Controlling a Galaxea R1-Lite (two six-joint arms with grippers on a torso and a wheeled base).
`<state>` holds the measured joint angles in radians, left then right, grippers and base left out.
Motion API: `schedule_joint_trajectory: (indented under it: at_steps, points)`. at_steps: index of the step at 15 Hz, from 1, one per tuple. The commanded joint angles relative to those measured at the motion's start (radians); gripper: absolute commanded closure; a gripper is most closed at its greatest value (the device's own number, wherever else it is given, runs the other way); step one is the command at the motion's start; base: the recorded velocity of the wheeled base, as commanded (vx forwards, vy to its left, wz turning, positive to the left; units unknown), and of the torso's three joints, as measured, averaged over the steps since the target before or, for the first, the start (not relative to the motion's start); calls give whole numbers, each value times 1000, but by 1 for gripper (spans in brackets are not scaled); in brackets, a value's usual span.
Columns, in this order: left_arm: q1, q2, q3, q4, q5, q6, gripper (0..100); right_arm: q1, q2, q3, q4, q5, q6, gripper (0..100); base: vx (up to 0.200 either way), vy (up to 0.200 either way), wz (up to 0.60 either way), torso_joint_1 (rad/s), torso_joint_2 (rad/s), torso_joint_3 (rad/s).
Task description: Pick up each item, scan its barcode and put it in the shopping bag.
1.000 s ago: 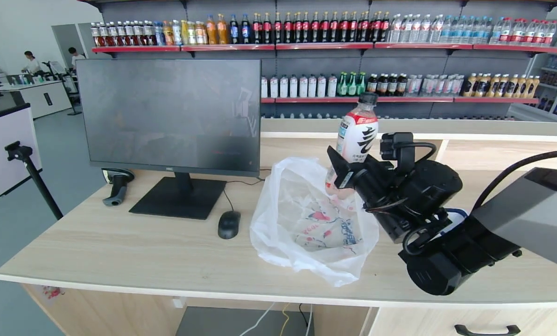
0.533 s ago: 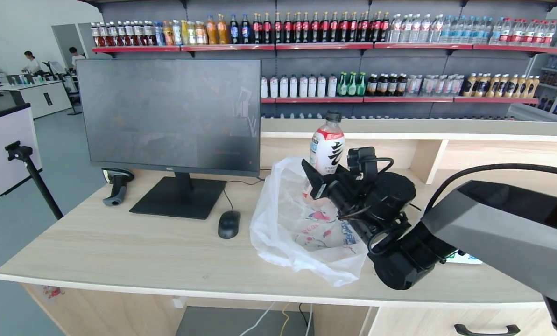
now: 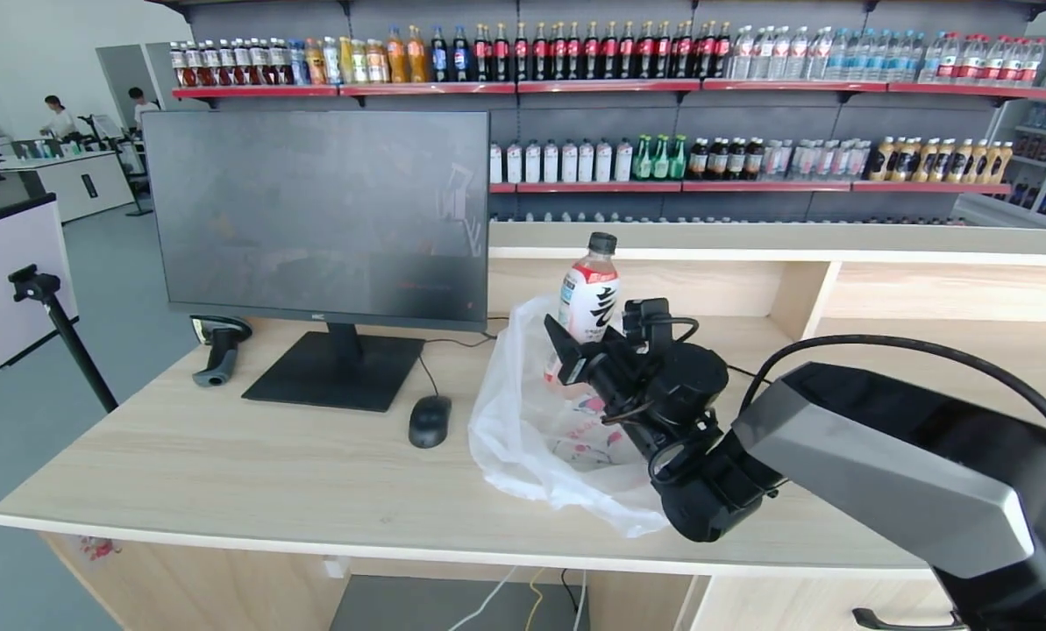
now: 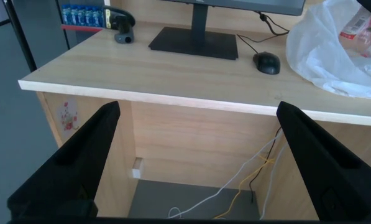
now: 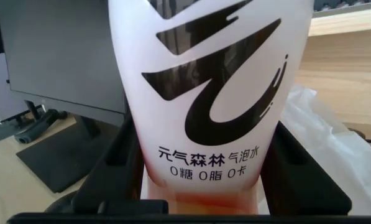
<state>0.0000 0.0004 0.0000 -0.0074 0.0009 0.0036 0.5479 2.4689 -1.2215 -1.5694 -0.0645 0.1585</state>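
Right gripper (image 3: 580, 348) is clamped on the drink bottle (image 3: 589, 296), held upright over the shopping bag (image 3: 514, 421); the release is not yet done.

bottle (image 3: 588, 294): black cap, white label, pink drink, upright above open mouth of crumpled white shopping bag (image 3: 523, 438).

The bottle (image 3: 589, 294) in my right gripper (image 3: 578, 349) carries a white label with a bold black brush stroke, a red band above it, a black cap and pale pink liquid at the base. My right gripper is black. The shopping bag (image 3: 523, 429), centre frame, is translucent white with red and blue print. The counter (image 3: 224, 473) is pale wood grain. The mouse (image 3: 430, 421) is black.
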Motion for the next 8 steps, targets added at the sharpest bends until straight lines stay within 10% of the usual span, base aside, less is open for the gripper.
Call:
schedule_joint_trajectory:
  at_steps: [1,8]
  points:
    - [0,1,0,0,1,-1,0,-2,50,-36,-1,11,3,100,0,0,0,0,0,0]
    - [0,1,0,0,1,-2,0,0,96,-58,-1,17,-19,100,0,0,0,0,0,0]
